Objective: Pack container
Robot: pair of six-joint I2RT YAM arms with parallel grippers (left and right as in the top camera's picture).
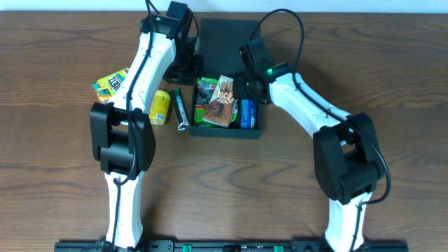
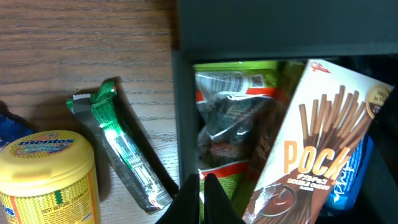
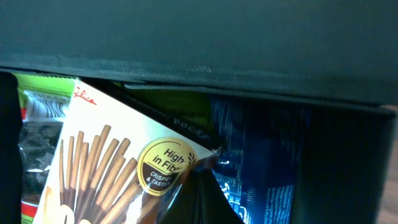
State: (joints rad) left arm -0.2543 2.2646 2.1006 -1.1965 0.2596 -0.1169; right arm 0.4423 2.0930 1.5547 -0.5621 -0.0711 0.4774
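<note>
The dark teal container (image 1: 227, 132) sits mid-table with its lid (image 1: 224, 33) swung open behind it. Inside lie a green snack packet (image 1: 206, 103), a Pocky box (image 1: 224, 101) tilted on top, and a blue packet (image 1: 247, 113). My left gripper (image 2: 203, 186) is shut and empty, its tips over the container's left wall (image 2: 183, 124) beside the green packet (image 2: 230, 124). My right gripper (image 3: 202, 180) is shut, its tips at the upper corner of the Pocky box (image 3: 106, 168), next to the blue packet (image 3: 261, 162).
Left of the container on the wood table lie a dark bar in a green-striped wrapper (image 1: 181, 110), a yellow Mentos tub (image 1: 161, 107) and a yellow-green packet (image 1: 112, 82). The bar (image 2: 121, 152) and the tub (image 2: 46, 177) lie close to my left gripper.
</note>
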